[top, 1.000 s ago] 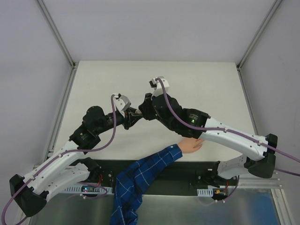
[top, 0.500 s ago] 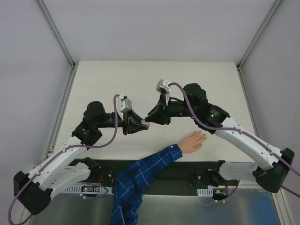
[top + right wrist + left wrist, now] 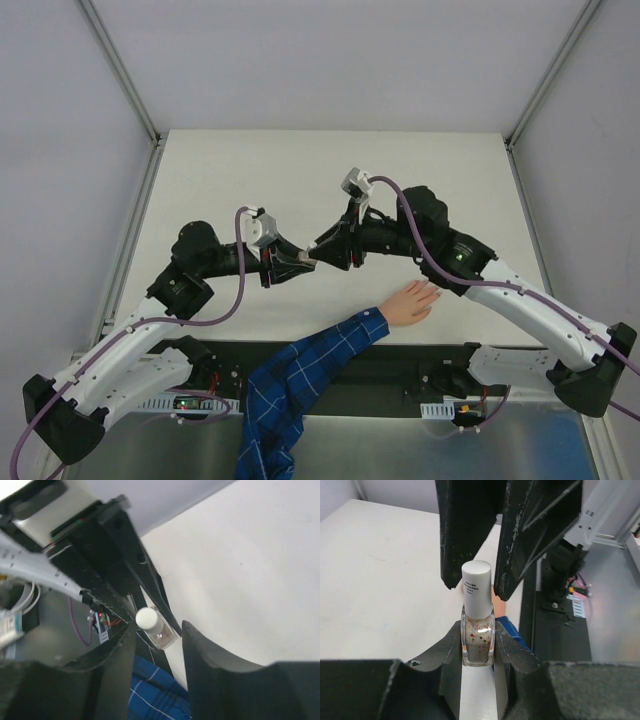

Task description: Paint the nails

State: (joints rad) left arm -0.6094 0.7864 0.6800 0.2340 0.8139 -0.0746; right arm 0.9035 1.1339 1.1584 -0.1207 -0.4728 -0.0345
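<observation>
above the middle of the table [image 3: 420, 180], my left claw [image 3: 478, 645] is clamped on the glass body of a small nail polish bottle [image 3: 477, 630], its white cap [image 3: 476, 587] pointing at my other arm. a second ago my right claw [image 3: 322, 251] sat over the left one, higher and tangled close; now it has swung round to face it head-on, and its two fingers [image 3: 535, 535] stand apart on either side of the cap without touching it. from the right wrist view the cap [image 3: 148, 619] sits just ahead of the gap, not yet between the pads.

that lines me up for unscrewing, i think: close on the cap, then twist while the left holds firm.

the nails [image 3: 434, 291] are on the pale hand [image 3: 410, 303] with the plaid sleeve [image 3: 300, 385], flat on the table near my right arm, below both claws. no polish on them that i can make out.
</observation>
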